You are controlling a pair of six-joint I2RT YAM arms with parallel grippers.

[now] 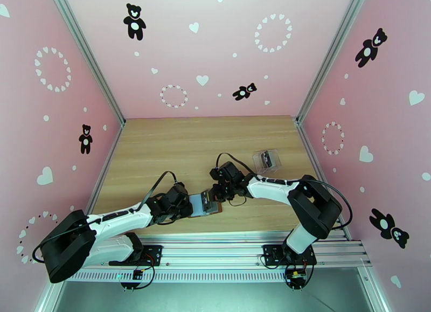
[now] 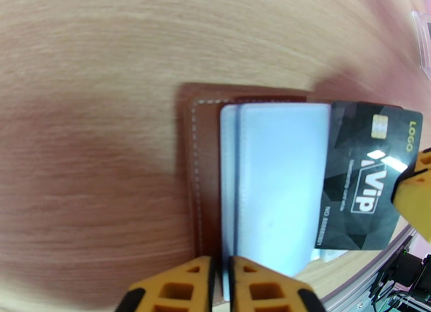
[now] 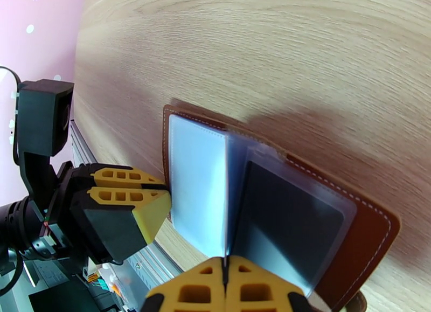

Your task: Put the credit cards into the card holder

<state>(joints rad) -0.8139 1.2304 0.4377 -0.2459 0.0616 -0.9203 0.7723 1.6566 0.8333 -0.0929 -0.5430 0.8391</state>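
Note:
The brown card holder (image 1: 207, 203) lies open near the table's front edge, between both grippers. My left gripper (image 2: 221, 286) is shut on the edge of its pale see-through pockets (image 2: 275, 184); it also appears from the other side (image 3: 161, 197). A black credit card (image 2: 366, 173) with "VIP" print sticks out to the right of those pockets, partly slid in. My right gripper (image 3: 225, 275) is shut on the card's outer edge, one yellow finger (image 2: 415, 192) resting on it. Through a greyish pocket the dark card face (image 3: 291, 221) shows over the brown leather (image 3: 372, 227).
A clear plastic box (image 1: 273, 159) with another dark card (image 1: 265, 158) in it stands behind my right arm at the right of the table. The metal rail (image 1: 226, 248) runs just in front of the card holder. Pink walls close in three sides.

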